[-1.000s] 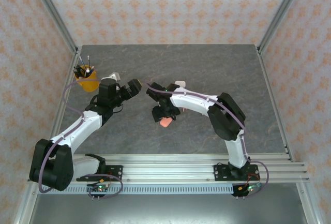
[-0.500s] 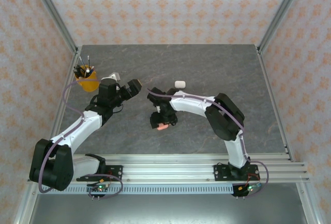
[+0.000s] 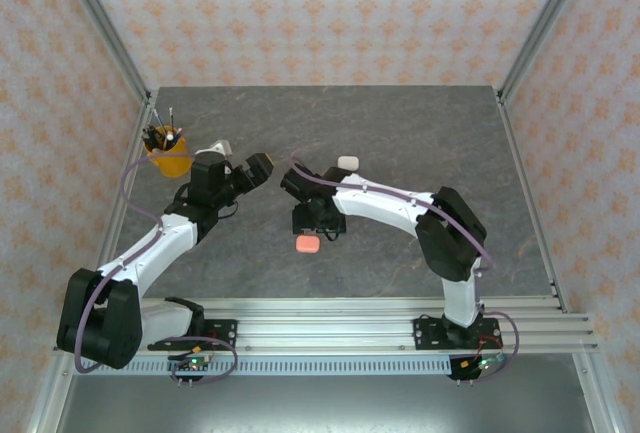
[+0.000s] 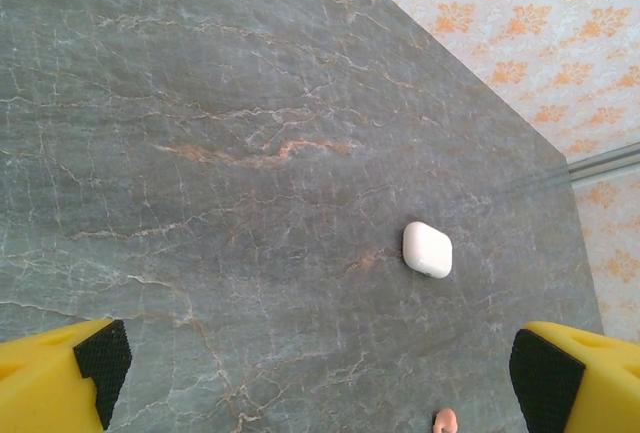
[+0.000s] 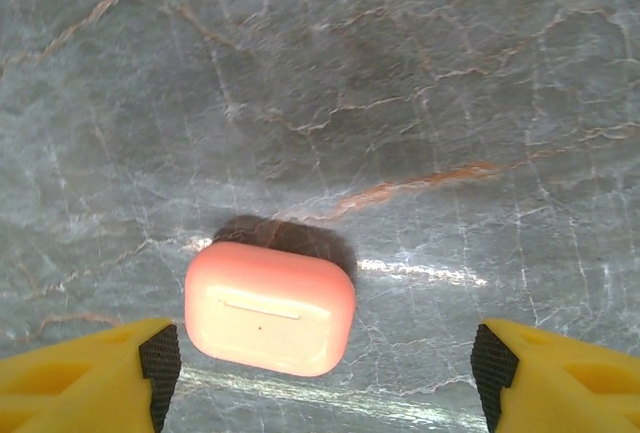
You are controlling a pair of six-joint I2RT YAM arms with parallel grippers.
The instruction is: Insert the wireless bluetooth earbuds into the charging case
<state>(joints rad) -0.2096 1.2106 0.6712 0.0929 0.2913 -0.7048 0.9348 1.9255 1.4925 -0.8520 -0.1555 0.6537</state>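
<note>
Centring comes first: the right gripper (image 5: 325, 378), jaws apart, hangs over the closed coral-pink case (image 5: 270, 308) lying flat at mid-table, nearer one finger than the other, so square up before closing, while the left gripper (image 4: 320, 373), wide open, faces the white case (image 4: 428, 249) farther right.

We see a table (image 5: 400, 73) of grey, veined, stone-like material, smooth with a faint sheen. The pink case (image 5: 270, 308) and the white case (image 4: 427, 249) look like smooth, softly glossy plastic.
</note>
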